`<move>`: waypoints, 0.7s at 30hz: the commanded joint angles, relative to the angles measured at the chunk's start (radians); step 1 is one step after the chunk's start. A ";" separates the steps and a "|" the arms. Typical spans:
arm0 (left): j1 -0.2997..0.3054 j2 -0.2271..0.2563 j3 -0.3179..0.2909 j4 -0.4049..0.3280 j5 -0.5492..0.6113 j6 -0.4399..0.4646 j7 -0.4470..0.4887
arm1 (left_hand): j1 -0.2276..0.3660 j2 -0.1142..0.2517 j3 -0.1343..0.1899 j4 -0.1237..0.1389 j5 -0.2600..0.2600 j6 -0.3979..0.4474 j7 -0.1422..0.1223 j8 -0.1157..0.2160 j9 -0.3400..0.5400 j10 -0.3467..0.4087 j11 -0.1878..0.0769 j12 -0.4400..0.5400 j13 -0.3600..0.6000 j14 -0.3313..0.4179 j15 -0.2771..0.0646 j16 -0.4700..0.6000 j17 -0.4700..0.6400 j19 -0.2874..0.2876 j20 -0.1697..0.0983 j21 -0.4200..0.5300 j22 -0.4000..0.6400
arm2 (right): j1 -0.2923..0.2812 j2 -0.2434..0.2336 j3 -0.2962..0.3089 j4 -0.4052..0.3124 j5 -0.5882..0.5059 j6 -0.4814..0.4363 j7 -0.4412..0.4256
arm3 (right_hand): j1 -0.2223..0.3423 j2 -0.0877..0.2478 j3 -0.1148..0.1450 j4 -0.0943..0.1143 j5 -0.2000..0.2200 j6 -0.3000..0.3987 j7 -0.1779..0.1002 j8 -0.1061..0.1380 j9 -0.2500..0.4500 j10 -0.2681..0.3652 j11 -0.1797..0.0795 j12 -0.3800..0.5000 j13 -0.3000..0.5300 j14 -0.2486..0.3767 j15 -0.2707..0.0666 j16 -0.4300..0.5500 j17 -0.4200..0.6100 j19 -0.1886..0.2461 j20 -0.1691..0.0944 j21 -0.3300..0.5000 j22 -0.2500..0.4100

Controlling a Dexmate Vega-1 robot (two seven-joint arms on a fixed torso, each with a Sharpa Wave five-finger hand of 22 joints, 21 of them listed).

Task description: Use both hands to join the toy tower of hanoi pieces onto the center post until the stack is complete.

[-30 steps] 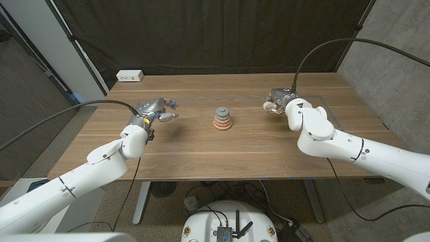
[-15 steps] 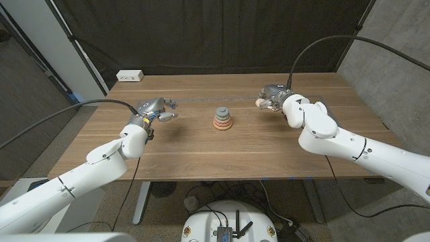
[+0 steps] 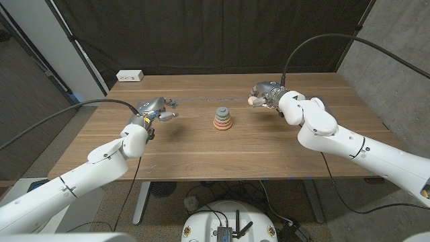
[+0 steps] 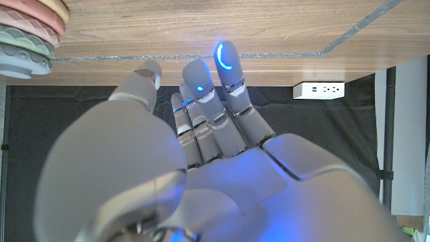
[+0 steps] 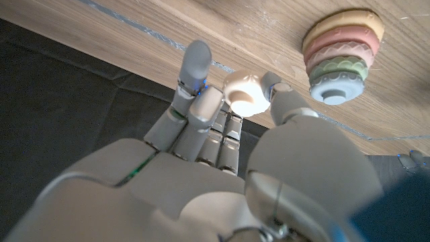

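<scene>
Now | right hand [image 5: 222, 168] pinches round cream knob [image 5: 244, 93] | left hand [image 4: 201, 161] slightly open, holding nothing | ridged pastel stack [image 3: 223, 119]

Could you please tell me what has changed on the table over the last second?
The right robot hand, pinching a small cream piece, has moved toward the ring stack at the table's middle. The left robot hand and the stack stayed put.

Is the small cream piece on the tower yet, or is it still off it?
Off. The right hand pinches the cream piece in the air, apart from the ring stack, whose top is the blue-grey ring.
</scene>
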 commanded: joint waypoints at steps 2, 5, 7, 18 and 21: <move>0.002 0.001 -0.002 -0.010 0.002 0.007 0.004 | 0.010 -0.002 0.009 0.001 0.002 0.005 0.000 -0.005 0.004 0.006 0.000 -0.003 0.003 0.009 -0.001 -0.002 0.001 0.007 -0.112 0.004 0.003 | -0.021 0.039 0.046 0.015 -0.028 0.108 0.020 | 0.028 0.016 0.008 0.001 0.006 0.011 0.000 0.007 0.001 0.031 -0.023 0.002 0.003 0.007 -0.002 0.004 0.003 0.011 -0.047 0.007 0.004; 0.006 0.002 -0.007 -0.011 0.000 0.008 0.007 | 0.008 -0.001 0.009 0.002 0.002 0.005 0.000 -0.004 0.004 0.006 -0.001 -0.003 0.003 0.010 -0.001 -0.002 0.001 0.007 -0.111 0.004 0.003 | -0.021 0.047 0.051 0.020 -0.035 0.127 0.028 | 0.029 0.017 0.008 0.001 0.006 0.010 -0.001 0.006 0.001 0.032 -0.025 0.002 0.004 0.008 -0.002 0.005 0.004 0.011 -0.047 0.007 0.003; 0.008 0.004 -0.009 -0.012 -0.001 0.008 0.006 | 0.007 -0.001 0.008 0.002 0.002 0.005 0.000 -0.004 0.004 0.008 -0.001 -0.003 0.003 0.010 -0.001 -0.002 0.001 0.007 -0.111 0.004 0.003 | -0.019 0.054 0.051 0.023 -0.042 0.136 0.037 | 0.030 0.017 0.009 0.001 0.006 0.012 0.000 0.006 0.001 0.031 -0.027 0.000 0.005 0.006 -0.002 0.002 0.001 0.011 -0.047 0.006 0.002; 0.004 0.004 -0.004 -0.005 0.000 -0.004 0.006 | 0.007 0.002 0.011 0.002 0.002 0.006 0.000 -0.005 0.005 0.006 -0.001 -0.005 0.002 0.010 -0.001 -0.003 0.002 0.006 -0.113 0.003 0.002 | -0.019 0.092 0.060 0.029 -0.071 0.180 0.058 | 0.034 0.017 0.009 0.000 0.007 0.013 -0.001 0.005 0.000 0.034 -0.028 -0.002 0.007 0.010 -0.002 0.006 0.004 0.013 -0.047 0.007 0.002; 0.011 0.003 -0.010 -0.005 -0.003 -0.008 0.013 | 0.007 0.002 0.011 0.001 0.002 0.005 0.000 -0.005 0.005 0.007 -0.001 -0.004 0.002 0.010 -0.001 -0.003 0.002 0.006 -0.113 0.004 0.002 | -0.017 0.103 0.061 0.028 -0.083 0.186 0.066 | 0.035 0.017 0.009 0.000 0.007 0.014 0.000 0.005 0.000 0.036 -0.027 -0.003 0.007 0.011 -0.002 0.007 0.005 0.013 -0.047 0.006 0.002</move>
